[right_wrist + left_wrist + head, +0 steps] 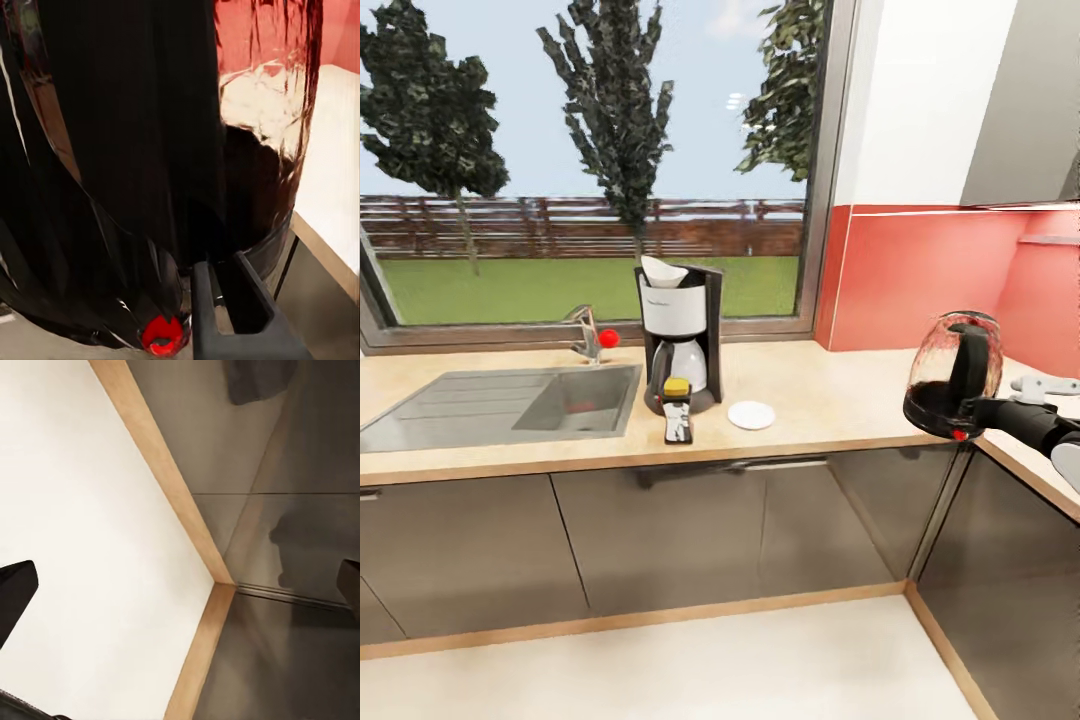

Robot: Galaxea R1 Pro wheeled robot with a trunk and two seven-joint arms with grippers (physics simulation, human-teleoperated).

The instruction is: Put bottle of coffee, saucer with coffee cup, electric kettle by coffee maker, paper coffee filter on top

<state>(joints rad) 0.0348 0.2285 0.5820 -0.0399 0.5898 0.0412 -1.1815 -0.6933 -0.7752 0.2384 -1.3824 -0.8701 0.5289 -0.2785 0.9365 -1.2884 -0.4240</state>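
Here the right gripper (972, 408) grips the electric kettle (952, 375) past the kitchen countertop (830, 400) edge

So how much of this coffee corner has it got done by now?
Mostly done: the paper filter sits atop the coffee maker, with the coffee bottle standing upright in front and the saucer beside it. The right gripper is carrying the kettle over. No cup on the saucer yet.

Pretty bright, even daylight coming through the far window (590, 160), soft shadows under the table (810, 400) edge. Render's a bit soft and blotchy; the kettle (150, 150) glass up close shows smeary glare.
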